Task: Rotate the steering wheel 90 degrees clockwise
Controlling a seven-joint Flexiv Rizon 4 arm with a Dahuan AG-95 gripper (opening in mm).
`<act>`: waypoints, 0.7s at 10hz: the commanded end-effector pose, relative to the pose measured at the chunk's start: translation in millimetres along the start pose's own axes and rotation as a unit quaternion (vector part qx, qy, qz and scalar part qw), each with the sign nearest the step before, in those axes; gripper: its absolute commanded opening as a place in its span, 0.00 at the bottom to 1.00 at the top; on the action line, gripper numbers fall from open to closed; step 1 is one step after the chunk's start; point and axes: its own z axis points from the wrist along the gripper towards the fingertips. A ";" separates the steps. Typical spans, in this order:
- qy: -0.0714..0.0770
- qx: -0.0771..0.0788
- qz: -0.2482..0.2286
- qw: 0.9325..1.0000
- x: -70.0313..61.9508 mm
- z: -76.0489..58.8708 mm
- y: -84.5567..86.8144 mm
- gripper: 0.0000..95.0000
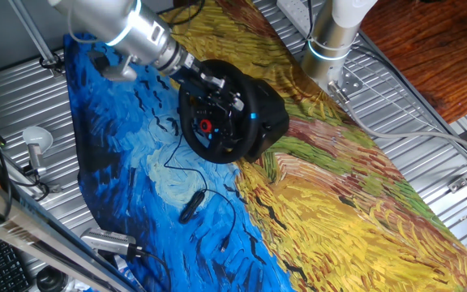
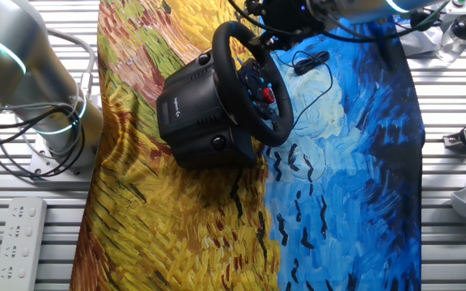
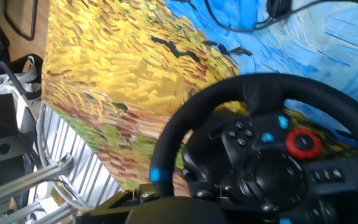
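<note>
Currently gripper (image 1: 203,79) sits at the steering wheel (image 1: 217,122) rim top, mid-bench toward the far edge on the painted cloth (image 1: 339,203); jaws hidden so can't tell grip, best sweep an arc about the hub without pulling the base.

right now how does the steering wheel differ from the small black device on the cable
The steering wheel is large, round and propped upright on a bulky base; the small black device is slim and lies flat on the cloth. The wheel has blue markings and a red knob; the device looks plain. Both are black.
</note>
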 end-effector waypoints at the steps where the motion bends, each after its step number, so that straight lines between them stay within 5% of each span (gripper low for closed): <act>1: 0.001 -0.001 0.003 1.000 -3.4 4.8 0.9 0.60; 6: -0.003 0.003 0.038 0.999 -5.8 12.3 1.5 0.60; 7: -0.007 0.005 0.044 0.999 -5.7 12.2 1.5 0.40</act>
